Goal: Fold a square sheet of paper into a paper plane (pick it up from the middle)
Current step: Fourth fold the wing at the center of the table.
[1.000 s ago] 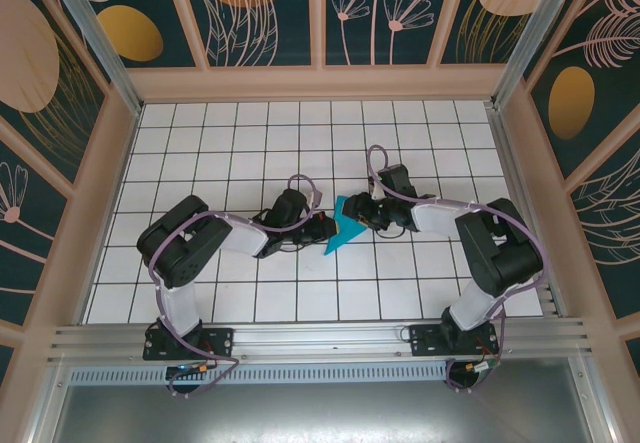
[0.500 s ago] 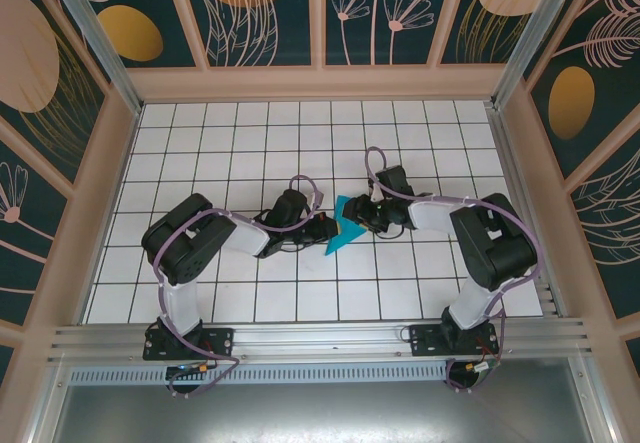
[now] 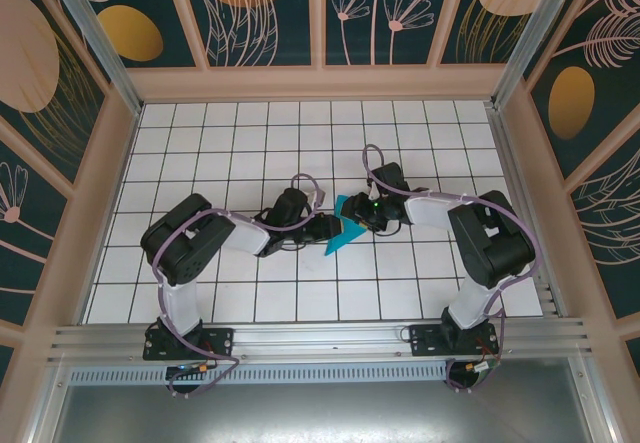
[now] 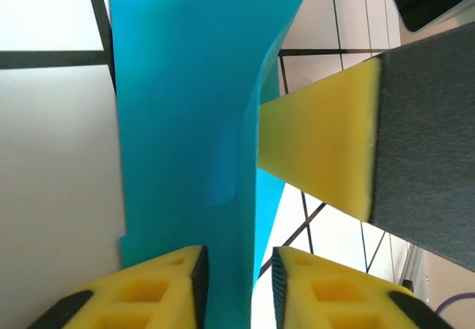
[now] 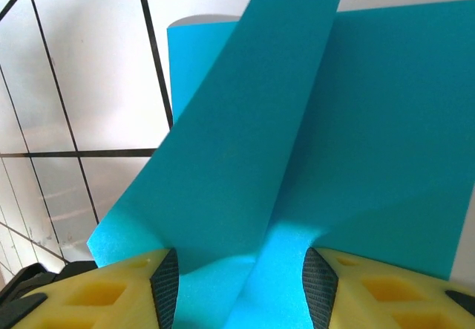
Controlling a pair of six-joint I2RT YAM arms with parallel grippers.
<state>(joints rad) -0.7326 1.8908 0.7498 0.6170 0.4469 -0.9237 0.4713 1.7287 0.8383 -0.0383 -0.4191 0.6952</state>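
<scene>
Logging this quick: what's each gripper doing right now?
Left gripper: open, paper between its jaws.
Right gripper: around paper, grip cannot be told.

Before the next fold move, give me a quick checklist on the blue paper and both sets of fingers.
1. Left fingers open: ok, a gap shows beside the sheet standing between them.
2. Right fingers gripping: cannot tell, the curled sheet fills their gap.
3. Fold pressed flat: not ok, the flap arches up, rounded.
4. Sheet untorn: ok, no rip visible.
5. The two arms' fingers apart: ok, a gap separates them in the left wrist view.
</scene>
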